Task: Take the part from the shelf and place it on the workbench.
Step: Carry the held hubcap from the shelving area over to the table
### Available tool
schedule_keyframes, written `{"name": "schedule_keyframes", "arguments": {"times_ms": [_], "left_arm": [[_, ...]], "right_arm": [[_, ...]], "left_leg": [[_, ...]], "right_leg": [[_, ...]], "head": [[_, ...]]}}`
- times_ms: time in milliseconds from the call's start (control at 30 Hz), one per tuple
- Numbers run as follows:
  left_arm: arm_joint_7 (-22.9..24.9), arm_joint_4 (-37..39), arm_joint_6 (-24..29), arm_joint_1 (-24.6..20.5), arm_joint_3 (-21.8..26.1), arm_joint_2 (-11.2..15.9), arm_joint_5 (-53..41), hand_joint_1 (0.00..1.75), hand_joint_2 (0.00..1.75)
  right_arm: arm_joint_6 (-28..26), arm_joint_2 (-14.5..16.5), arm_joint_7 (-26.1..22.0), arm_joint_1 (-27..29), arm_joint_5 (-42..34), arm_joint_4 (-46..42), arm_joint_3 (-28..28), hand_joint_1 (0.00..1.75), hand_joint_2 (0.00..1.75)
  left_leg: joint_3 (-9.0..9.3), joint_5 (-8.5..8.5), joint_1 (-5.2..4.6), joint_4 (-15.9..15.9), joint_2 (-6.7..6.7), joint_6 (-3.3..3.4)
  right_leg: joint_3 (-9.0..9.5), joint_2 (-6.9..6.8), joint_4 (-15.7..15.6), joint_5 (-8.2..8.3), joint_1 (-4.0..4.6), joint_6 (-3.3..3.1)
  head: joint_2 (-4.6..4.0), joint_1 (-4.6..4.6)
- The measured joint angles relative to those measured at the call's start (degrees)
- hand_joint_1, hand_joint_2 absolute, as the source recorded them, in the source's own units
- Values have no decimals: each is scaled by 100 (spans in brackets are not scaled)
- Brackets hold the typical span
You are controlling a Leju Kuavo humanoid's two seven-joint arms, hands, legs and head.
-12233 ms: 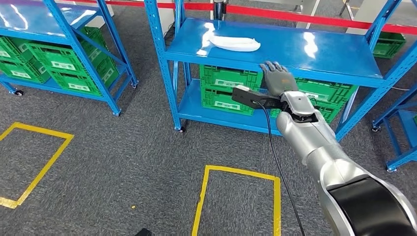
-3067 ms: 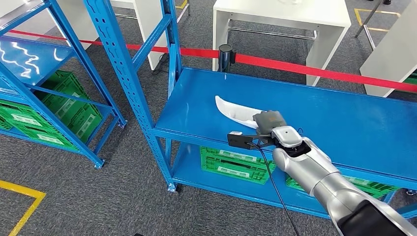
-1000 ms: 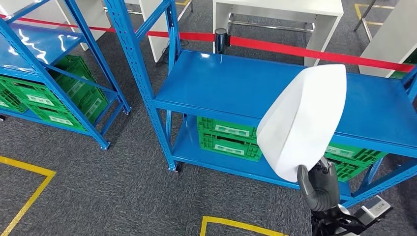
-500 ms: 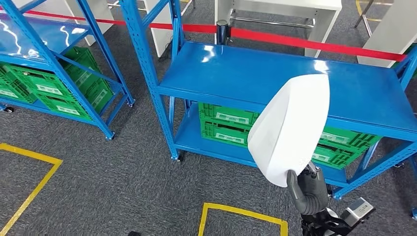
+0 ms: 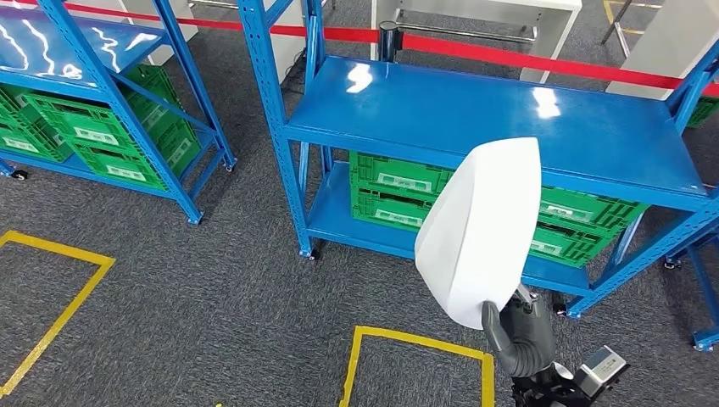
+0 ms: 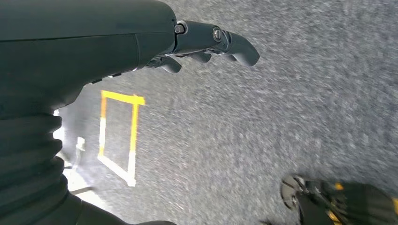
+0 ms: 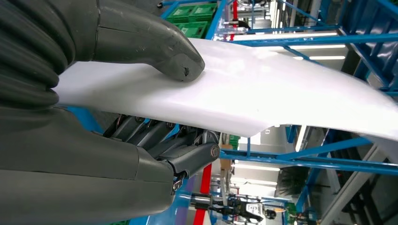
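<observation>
The part (image 5: 482,229) is a curved white shell, held upright in front of the blue shelf (image 5: 475,110) in the head view. My right hand (image 5: 519,332) grips its lower end from below. In the right wrist view the thumb (image 7: 155,44) presses on one face of the white part (image 7: 263,93) and the fingers (image 7: 187,154) close under the other face. My left hand (image 6: 202,42) hangs over the grey carpet with its fingers open and nothing in them.
Green crates (image 5: 398,186) fill the lower tier of the blue shelf. A second blue rack (image 5: 93,93) with green crates stands to the left. Yellow floor markings (image 5: 415,365) lie on the carpet. A red barrier belt (image 5: 526,51) and white tables (image 5: 475,13) stand behind the shelf.
The whole view has shifted as the camera drew back from the shelf. The white part, gripped by my right hand, has come lower and a little left in the view.
</observation>
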Motion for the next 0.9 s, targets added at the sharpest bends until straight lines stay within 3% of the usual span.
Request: {"name": "schedule_keyframes", "arguments": {"times_ms": [67, 100, 133, 167, 233, 267, 300, 333, 367, 400, 433, 500, 533, 600, 633, 700, 733, 767, 800, 833, 867, 900], "left_arm": [[-64, 2, 1, 1, 2, 0, -47, 0, 175], [-79, 4, 1, 3, 2, 3, -76, 0, 175], [-85, 6, 1, 5, 2, 5, -98, 0, 175], [-86, 8, 3, 6, 2, 8, -111, 0, 175], [-87, 8, 7, -12, 2, 6, -104, 0, 175], [-87, 8, 3, -26, 2, 6, -85, 0, 175], [-83, 7, -12, -42, 2, 7, -64, 0, 175], [-78, 5, -32, -57, 3, 7, -43, 0, 175], [-73, 2, -58, -71, 3, 6, -27, 0, 175], [-67, -3, -85, -89, 4, 5, -16, 0, 175], [-58, -11, -103, -106, 6, 2, 6, 0, 175], [-20, -26, -123, -128, 36, -5, 104, 0, 175], [14, -30, -123, -129, 74, -10, 178, 0, 175], [94, -27, -122, -117, 184, -23, 331, 0, 175], [126, -26, -122, -108, 242, -28, 386, 0, 175], [160, -25, -122, -96, 332, -34, 438, 0, 175], [166, -26, -123, -93, 365, -35, 446, 0, 175], [169, -26, -126, -90, 393, -40, 451, 0, 175], [171, -26, -128, -83, 414, -45, 455, 0, 175], [172, -26, -131, -75, 431, -51, 457, 0, 175], [173, -26, -133, -68, 442, -55, 458, 0, 175], [174, -26, -133, -65, 450, -57, 458, 0, 175]], "right_arm": [[-21, 0, -2, 21, 50, -27, 9, 175, 175], [-28, 0, 0, 32, 64, -54, 13, 175, 175], [-32, 0, 1, 47, 71, -90, 16, 175, 175], [-24, -1, -1, 63, 69, -126, 19, 175, 175], [-3, -9, -2, 91, 91, -179, 25, 175, 175], [-1, -19, -2, 103, 131, -190, 36, 175, 175], [-20, -29, 0, 109, 179, -193, 52, 175, 175], [-48, -37, 2, 111, 219, -191, 71, 175, 175], [-80, -41, 4, 110, 248, -187, 91, 175, 175], [-115, -42, 5, 107, 260, -185, 105, 175, 175], [-146, -42, 4, 102, 268, -184, 116, 175, 175], [-200, -42, 2, 88, 298, -185, 132, 175, 175], [-218, -42, 2, 82, 313, -187, 140, 175, 175], [-219, -43, 29, 80, 328, -186, 151, 175, 175], [-215, -45, 61, 79, 330, -184, 152, 175, 175], [-215, -48, 126, 65, 336, -173, 152, 175, 175], [-221, -48, 151, 54, 343, -164, 152, 175, 175], [-226, -48, 166, 46, 351, -152, 152, 175, 175], [-229, -48, 176, 41, 360, -141, 152, 175, 175], [-231, -48, 182, 38, 368, -133, 152, 175, 175], [-231, -48, 186, 35, 373, -128, 152, 175, 175], [-229, -48, 188, 28, 375, -126, 152, 175, 175]], "left_leg": [[-12, 100, 11, -42, 1, -76], [-44, 70, 17, -29, -10, -114], [-92, -78, 22, 58, -22, -151], [-156, -329, 33, 248, -35, -189], [-283, -937, 76, 906, -46, -262], [-309, -1089, 97, 1242, -45, -295], [-284, -1099, 117, 1476, -45, -322], [-183, -984, 134, 1542, -45, -344], [16, -817, 151, 1408, -45, -362], [316, -722, 170, 1077, -50, -375], [670, -747, 171, 622, -58, -379], [1112, -938, 152, -55, -76, -315], [1166, -991, 126, -183, -79, -258], [1075, -899, 115, -189, -55, -117], [1011, -832, 113, -191, -37, -48], [835, -681, 112, -192, -7, 46], [743, -605, 101, -186, -5, 67], [641, -526, 88, -173, -4, 73], [537, -450, 75, -154, -3, 74], [432, -379, 63, -127, -1, 71], [323, -318, 54, -94, 1, 65], [230, -268, 47, -59, 2, 56]], "right_leg": [[-34, -1, -90, 68, 1, -60], [-77, -5, -119, 138, -16, -97], [-139, -11, -146, 227, -36, -135], [-218, -16, -169, 322, -61, -159], [-407, -16, -166, 483, -75, -169], [-506, -20, -156, 560, -81, -155], [-607, -26, -141, 633, -89, -138], [-710, -33, -116, 702, -101, -117], [-814, -39, -85, 764, -115, -91], [-908, -43, -44, 821, -128, -58], [-989, -44, -1, 873, -135, -20], [-1060, -48, 36, 975, -134, 63], [-1065, -49, 23, 1029, -136, 105], [-1087, -46, 4, 1072, -159, 187], [-1130, -40, 80, 942, -172, 219], [-1282, -28, 557, 375, -180, 257], [-1368, -27, 933, 65, -175, 263], [-1426, -23, 1309, -133, -166, 262], [-1429, -19, 1587, -184, -154, 253], [-1345, -17, 1694, -103, -139, 235], [-1155, -14, 1588, 54, -123, 208], [-870, -13, 1283, 195, -105, 172]], "head": [[0, 21], [0, 30], [0, 30], [0, 27], [0, 17], [0, 17], [0, 17], [0, 17], [0, 16], [0, 14], [0, 11], [0, 9], [0, 9], [0, 10], [0, 12], [0, 22], [0, 28], [0, 32], [0, 34], [0, 35], [0, 36], [0, 36]]}}
